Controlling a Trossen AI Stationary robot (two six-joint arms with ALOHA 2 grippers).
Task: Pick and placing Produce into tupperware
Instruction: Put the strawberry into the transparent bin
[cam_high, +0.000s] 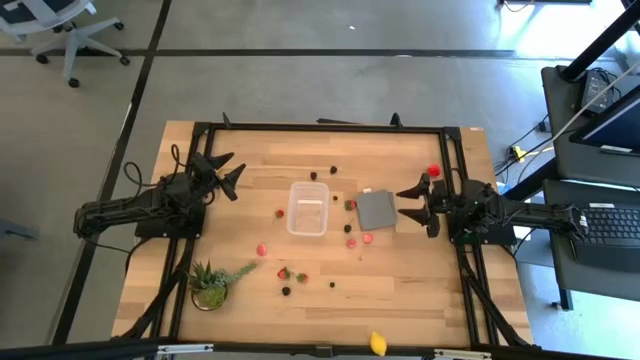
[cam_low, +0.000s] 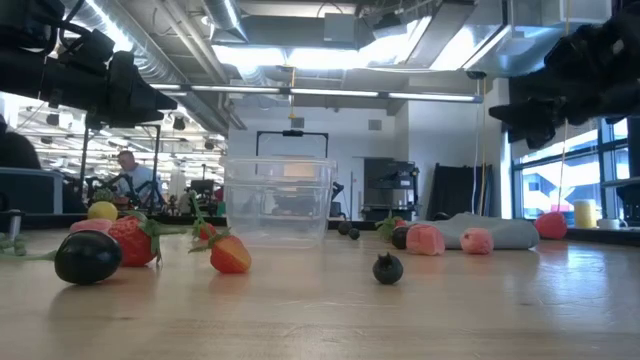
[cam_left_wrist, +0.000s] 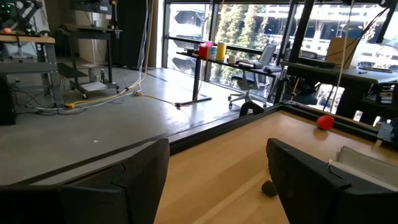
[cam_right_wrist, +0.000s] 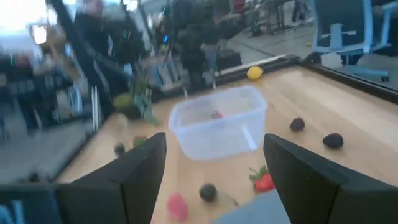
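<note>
At the near edge of the table (cam_high: 420, 300), seen from the low camera, a dark berry (cam_low: 88, 256) lies beside a red strawberry (cam_low: 132, 240), with a second strawberry (cam_low: 230, 254) and a small dark berry (cam_low: 387, 267) a little farther in; none of these touch the container. From above, a yellow lemon-like piece (cam_high: 378, 343) sits at one long edge of the table, well away from a green spiky potted plant (cam_high: 211, 283) toward the corner on the left arm's side. Mid-table stands the tupperware (cam_high: 308, 208), clear, upright, open-topped, with produce scattered around it on all sides: red pieces beside it, dark berries toward the far long edge. Whether any piece lies inside cannot be told. A flat grey square piece (cam_high: 377, 210) lies just beside the tub on the right arm's side, with strawberries at its edges. A red round piece (cam_high: 433, 171) rests near the right arm. The left gripper (cam_high: 227, 176) hangs above the table on the tub's left side, well apart from it, fingers spread, holding nothing. The right gripper (cam_high: 408, 203) hovers at the grey piece's outer edge, fingers likewise spread and empty. Beyond the table, a person (cam_low: 128, 172) shows in the room behind.
</note>
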